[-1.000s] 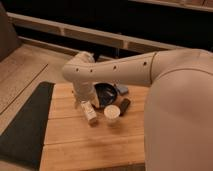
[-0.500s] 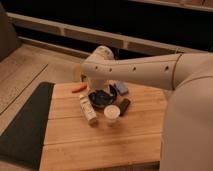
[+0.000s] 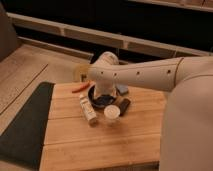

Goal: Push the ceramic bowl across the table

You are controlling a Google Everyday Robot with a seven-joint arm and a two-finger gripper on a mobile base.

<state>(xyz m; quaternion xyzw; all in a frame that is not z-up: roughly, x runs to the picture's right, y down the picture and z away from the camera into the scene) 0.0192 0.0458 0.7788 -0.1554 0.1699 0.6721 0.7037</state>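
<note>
Shifted slightly rightward since the earlier frame, the gripper [image 3: 103,93] hovers well above the ceramic bowl [image 3: 99,102], which appears barely displaced. Whether the jaws are apart or together cannot be told. Directly beneath the jaws, the round, glossy, dark bowl is seen mouth-up, with no long axis, on the planked bamboo worktop [image 3: 100,145]. Just camera-side of the jaws, a white paper cup [image 3: 112,111] is stood upright.

Left of the table [image 3: 100,145] lies a dark mat [image 3: 22,125]. Beyond the table's far-left corner spreads pale floor [image 3: 25,70]. Behind the table, a dark wall [image 3: 125,12] carries pale horizontal ledges [image 3: 90,35]. The light is dim and warm.
</note>
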